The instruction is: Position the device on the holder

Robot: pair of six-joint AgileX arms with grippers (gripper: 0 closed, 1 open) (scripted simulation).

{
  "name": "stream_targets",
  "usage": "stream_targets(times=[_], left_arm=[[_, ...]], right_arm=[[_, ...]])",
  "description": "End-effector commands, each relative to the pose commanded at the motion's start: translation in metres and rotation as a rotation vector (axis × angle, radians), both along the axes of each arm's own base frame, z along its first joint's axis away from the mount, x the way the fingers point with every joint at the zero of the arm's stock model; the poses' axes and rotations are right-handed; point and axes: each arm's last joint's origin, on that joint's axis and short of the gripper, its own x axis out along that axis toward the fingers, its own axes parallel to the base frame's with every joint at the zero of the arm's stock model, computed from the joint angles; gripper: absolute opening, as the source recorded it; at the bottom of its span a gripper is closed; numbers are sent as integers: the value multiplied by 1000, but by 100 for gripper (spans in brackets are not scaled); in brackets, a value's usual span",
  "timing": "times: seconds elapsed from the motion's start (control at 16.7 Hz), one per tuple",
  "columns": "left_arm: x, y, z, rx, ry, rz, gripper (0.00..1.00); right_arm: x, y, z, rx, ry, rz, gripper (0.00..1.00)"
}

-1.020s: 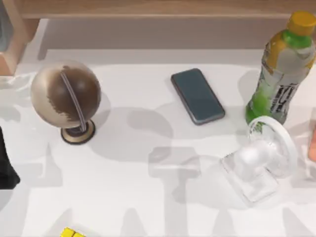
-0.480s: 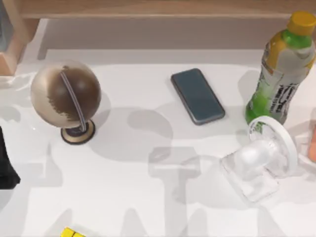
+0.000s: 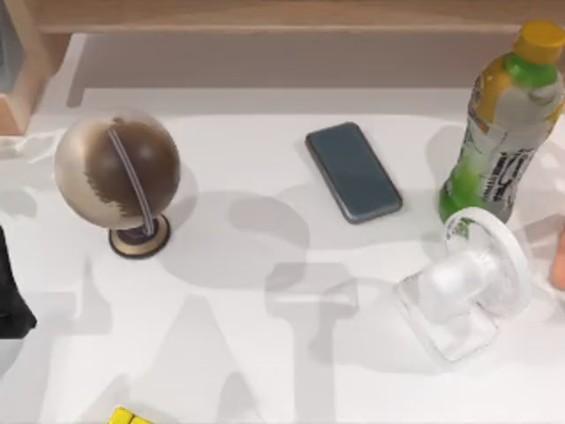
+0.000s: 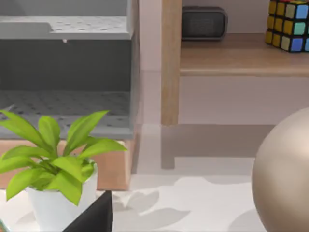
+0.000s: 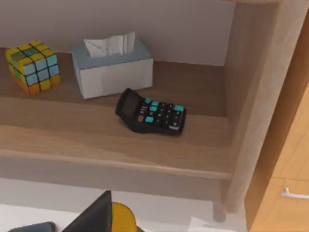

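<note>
While the smartphone [image 3: 353, 171] lies flat and screen-up on the white table [image 3: 229, 353], toward the far edge and a little right of centre, nothing touches it. It sits at a slant, well apart from the clear holder [image 3: 463, 296], which stands nearer the front at the right with its round white ring tilted up. A green drink bottle [image 3: 505, 124] with a yellow cap stands just behind the holder, to the right of the smartphone. A brown and beige globe [image 3: 117, 172] on a round base stands at the left side of the table. A yellow cube corner [image 3: 128, 416] shows at the front edge.

A dark part of the left arm [image 3: 11, 296] sits at the left edge of the top view; whether its hand is released or clenched cannot be told. The left wrist view shows a potted green plant [image 4: 50, 166], a grey rack [image 4: 65, 72], and a wooden shelf carrying a dark speaker [image 4: 203, 22] and a puzzle cube [image 4: 289, 24]. The right wrist view shows a shelf with a second puzzle cube [image 5: 34, 65], a tissue box [image 5: 112, 66] and a black calculator [image 5: 150, 115]; the right hand's state cannot be told either
</note>
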Motion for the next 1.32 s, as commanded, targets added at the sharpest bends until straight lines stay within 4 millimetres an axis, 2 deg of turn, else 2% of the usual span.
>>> stream_targets(times=[0.18, 0.36, 0.48, 0.66, 0.78, 0.84, 1.02, 1.14, 1.32], left_arm=[[0, 0, 0, 0, 0, 0, 100], [0, 0, 0, 0, 0, 0, 100], [0, 0, 0, 0, 0, 0, 100], [0, 0, 0, 0, 0, 0, 100], [0, 0, 0, 0, 0, 0, 100], [0, 0, 0, 0, 0, 0, 100], [0, 0, 0, 0, 0, 0, 100], [0, 0, 0, 0, 0, 0, 100], [0, 0, 0, 0, 0, 0, 100]], right_arm=[[23, 12, 58, 21, -60, 34, 100], [31, 23, 99, 49, -127, 70, 100], [48, 33, 108, 56, -109, 94, 100], [105, 57, 93, 38, 20, 128, 100], [154, 79, 63, 12, 149, 151, 100], [178, 92, 41, -4, 225, 164, 100], [238, 137, -50, -65, 517, 202, 100], [259, 165, -114, -109, 706, 218, 100], [266, 195, -190, -174, 940, 221, 100]])
